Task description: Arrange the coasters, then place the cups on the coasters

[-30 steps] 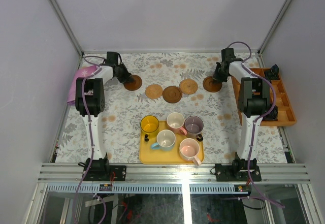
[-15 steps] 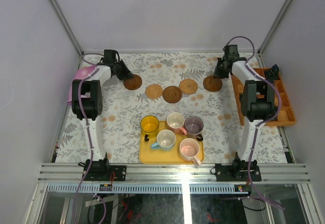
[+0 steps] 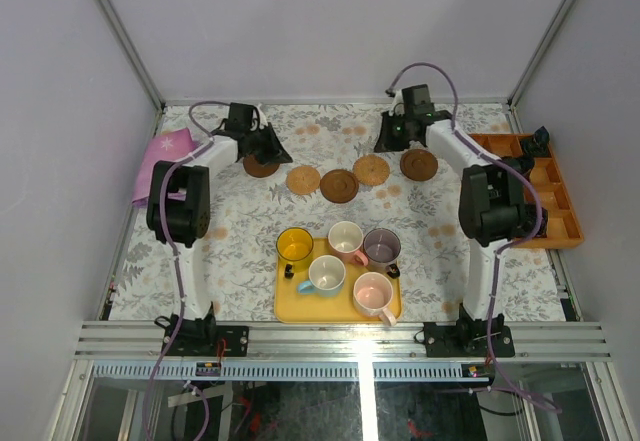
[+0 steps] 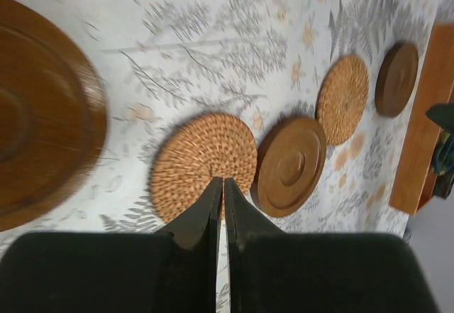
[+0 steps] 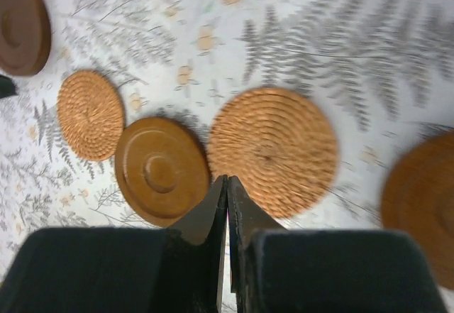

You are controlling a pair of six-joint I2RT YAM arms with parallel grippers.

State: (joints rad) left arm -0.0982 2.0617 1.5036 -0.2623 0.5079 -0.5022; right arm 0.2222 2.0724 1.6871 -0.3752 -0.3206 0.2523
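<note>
Five coasters in a row across the far part of the table (image 3: 230, 251): left dark coaster (image 3: 262, 168), left tan coaster (image 3: 303, 179), middle dark coaster (image 3: 339, 185), right tan coaster (image 3: 371, 170), right dark coaster (image 3: 419, 164).

Left gripper (image 3: 268, 148) clenched, fingers pressed together, nothing between them; raised over the far right edge of the left dark coaster, tips aimed at the left tan coaster in the wrist view.

Right gripper (image 3: 391, 139) likewise clenched and empty, just beyond the far edge of the right tan coaster; tips between it and the middle dark coaster in the wrist view.

All five cups on the yellow tray (image 3: 285, 306), near centre, well apart from the coasters: yellow cup (image 3: 294, 244), far pink cup (image 3: 346, 237), purple-grey cup (image 3: 381, 246), light blue cup (image 3: 326, 274), near pink cup (image 3: 374, 291).

Pink cloth (image 3: 165, 156) at the far left, orange compartment box (image 3: 560, 201) along the right edge.
</note>
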